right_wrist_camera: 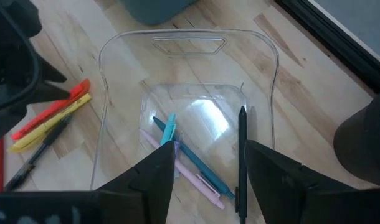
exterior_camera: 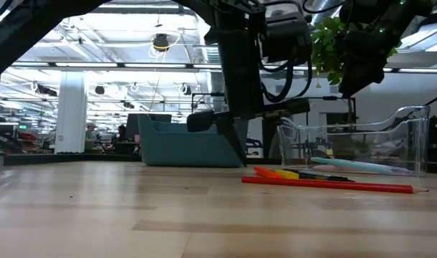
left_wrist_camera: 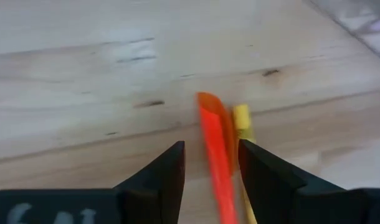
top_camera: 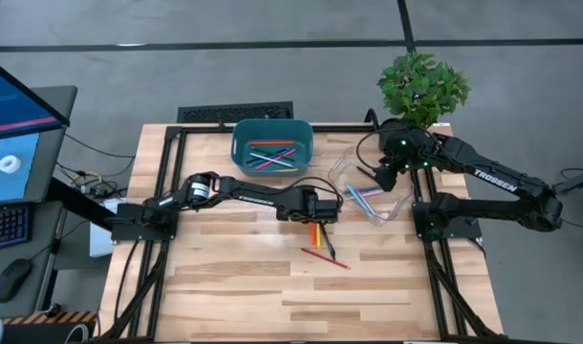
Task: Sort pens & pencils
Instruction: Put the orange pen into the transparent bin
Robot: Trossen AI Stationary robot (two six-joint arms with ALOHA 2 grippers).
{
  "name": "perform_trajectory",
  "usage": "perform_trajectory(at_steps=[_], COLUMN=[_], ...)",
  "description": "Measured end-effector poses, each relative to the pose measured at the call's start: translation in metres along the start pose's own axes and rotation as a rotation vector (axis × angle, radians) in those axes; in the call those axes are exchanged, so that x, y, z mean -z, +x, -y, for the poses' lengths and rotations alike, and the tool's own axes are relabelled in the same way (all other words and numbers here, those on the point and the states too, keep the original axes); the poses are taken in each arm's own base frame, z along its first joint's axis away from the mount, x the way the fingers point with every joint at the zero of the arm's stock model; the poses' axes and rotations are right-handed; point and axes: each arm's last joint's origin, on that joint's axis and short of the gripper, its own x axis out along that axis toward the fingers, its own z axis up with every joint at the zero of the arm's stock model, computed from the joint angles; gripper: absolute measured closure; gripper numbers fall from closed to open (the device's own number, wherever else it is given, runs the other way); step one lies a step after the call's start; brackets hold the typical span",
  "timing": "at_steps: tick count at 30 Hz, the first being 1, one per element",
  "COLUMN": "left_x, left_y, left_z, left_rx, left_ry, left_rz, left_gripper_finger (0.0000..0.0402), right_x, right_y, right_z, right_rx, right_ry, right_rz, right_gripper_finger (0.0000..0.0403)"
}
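Observation:
An orange pen [left_wrist_camera: 210, 124] lies on the wood table beside a yellow pen [left_wrist_camera: 242, 117], a black pen [right_wrist_camera: 37, 155] and a red pencil [top_camera: 326, 258]. My left gripper [top_camera: 318, 218] comes down on this group and is part open around the orange pen. My right gripper [right_wrist_camera: 209, 162] hovers open over the clear tray [top_camera: 373, 191], which holds a teal pen [right_wrist_camera: 171, 134], a pink pen [right_wrist_camera: 190, 177] and a black pen [right_wrist_camera: 242, 155]. The teal bin [top_camera: 272, 143] holds several more pens. My left gripper has the orange pen between its two fingers, which stand open along its long sides [left_wrist_camera: 218, 163]. The fingers come steeply from above and the pen runs along the gap between them. Its far end [left_wrist_camera: 209, 102] sticks out past the fingertips; the pen lies on the table.
A potted plant [top_camera: 422, 86] stands at the table's far right, behind the right arm. A keyboard [top_camera: 236, 114] lies beyond the far edge. Bare wood [top_camera: 234, 287] spreads over the near half of the table.

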Motion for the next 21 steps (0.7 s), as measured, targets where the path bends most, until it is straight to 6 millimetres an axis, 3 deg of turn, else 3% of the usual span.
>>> perform_trajectory(at_steps=[15, 21], left_x=[0.007, 0.008], left_y=[0.018, 0.019], left_z=[0.000, -0.004], left_rx=[-0.016, -0.051], left_ry=[0.029, 0.077], left_rz=[-0.074, -0.101], left_gripper_finger=[0.0266, 0.0329], right_x=[0.000, 0.000], right_y=[0.000, 0.000], right_z=[0.000, 0.000], right_rx=[0.000, 0.000], right_ry=[-0.021, -0.022], right_rz=[0.005, 0.005], right_gripper_finger=[0.0189, 0.0189])
